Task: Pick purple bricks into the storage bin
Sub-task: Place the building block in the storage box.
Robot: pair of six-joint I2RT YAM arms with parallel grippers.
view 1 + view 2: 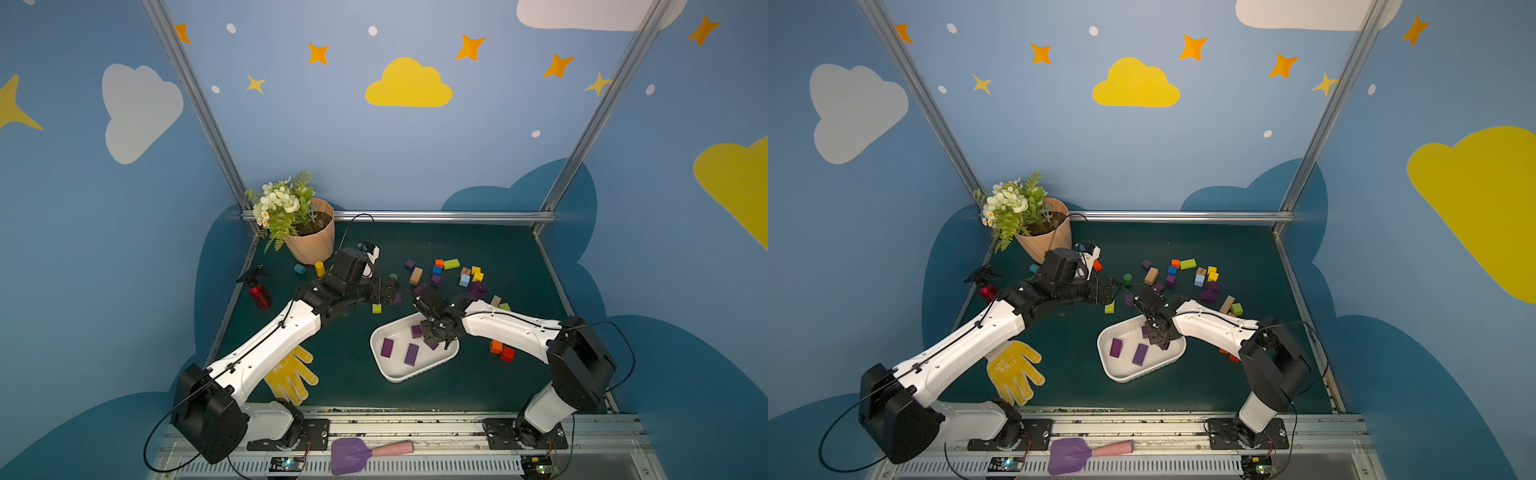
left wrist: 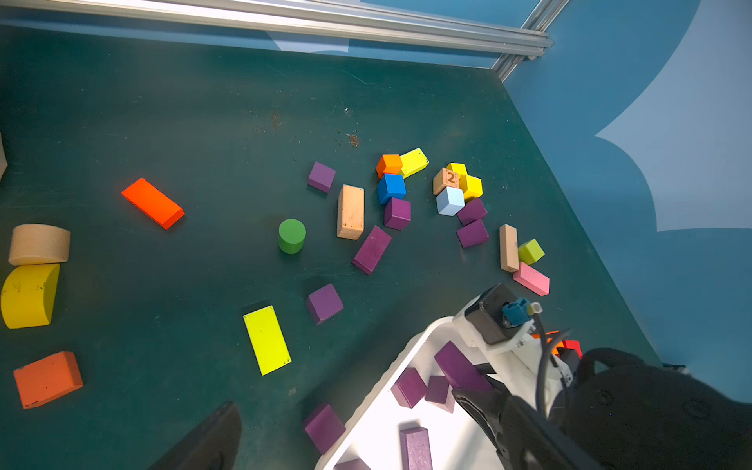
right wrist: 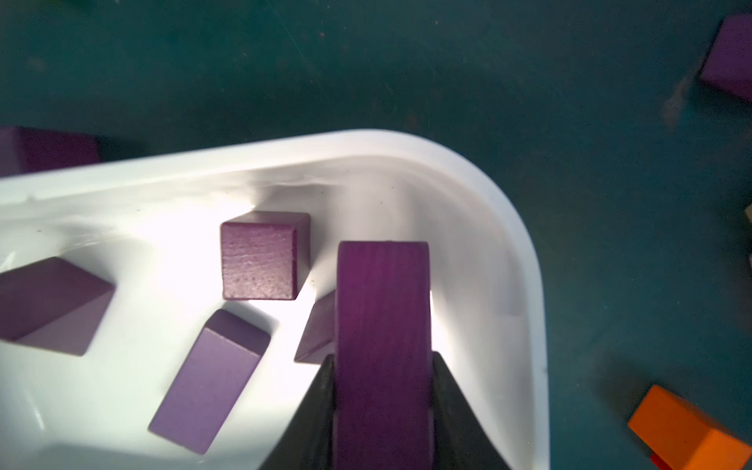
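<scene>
The storage bin (image 1: 390, 376) (image 1: 1121, 376), a shallow white tray, lies at the middle front of the table in both top views. Several purple bricks lie in it (image 1: 387, 347) (image 3: 260, 256). My right gripper (image 1: 432, 336) (image 3: 382, 360) hangs over the bin's far right corner, shut on an oblong purple brick (image 3: 382, 309) (image 2: 460, 366). More purple bricks are scattered behind the bin (image 2: 371, 249) (image 2: 324, 303) (image 1: 410, 264). My left gripper (image 1: 395, 291) (image 2: 344, 403) stands open above the table just left of the bin's far end. A purple cube (image 2: 323, 427) sits below it against the bin's rim (image 2: 390, 374).
Blocks of other colours lie among the purple ones (image 2: 350, 211) (image 2: 266, 339) (image 2: 292, 236). Orange and red blocks (image 1: 501, 350) sit right of the bin. A peach flowerpot (image 1: 311, 241), a red spray bottle (image 1: 258, 291), a yellow glove (image 1: 291, 374) and a purple scoop (image 1: 349, 455) stand round the edges.
</scene>
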